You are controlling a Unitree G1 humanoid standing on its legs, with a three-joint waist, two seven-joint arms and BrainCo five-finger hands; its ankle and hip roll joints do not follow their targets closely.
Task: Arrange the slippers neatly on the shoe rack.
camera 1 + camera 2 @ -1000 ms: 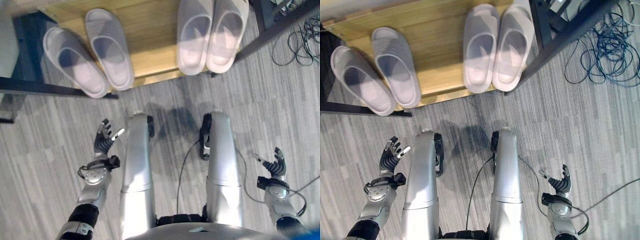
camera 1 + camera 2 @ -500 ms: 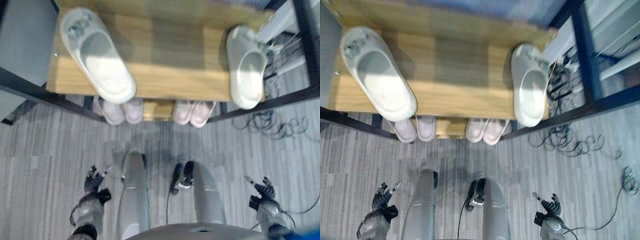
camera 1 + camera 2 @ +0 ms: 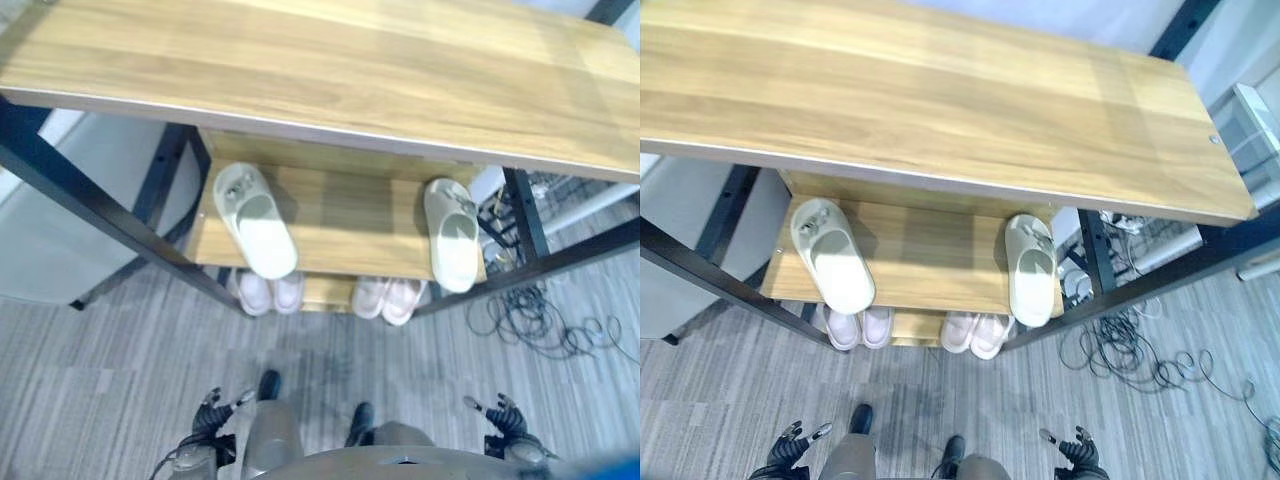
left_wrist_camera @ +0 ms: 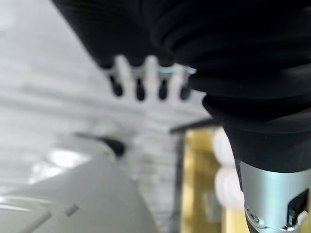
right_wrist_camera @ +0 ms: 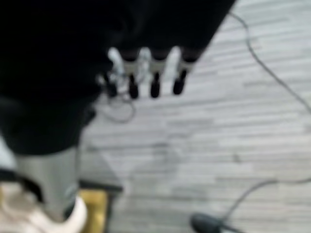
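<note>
Camera risen, whole shoe rack (image 3: 940, 110) visible | mid-shelf slippers (image 3: 832, 266) (image 3: 1031, 268) well apart, unpaired | left hand (image 3: 212, 420), right hand (image 3: 505, 418) relaxed, empty, low

Wooden shoe rack (image 3: 940, 100), black frame, on grey floor (image 3: 1120, 420). Middle shelf (image 3: 930, 260): two slippers (image 3: 832, 267), well apart. Bottom shelf: two pairs (image 3: 860, 328) side by side.
</note>
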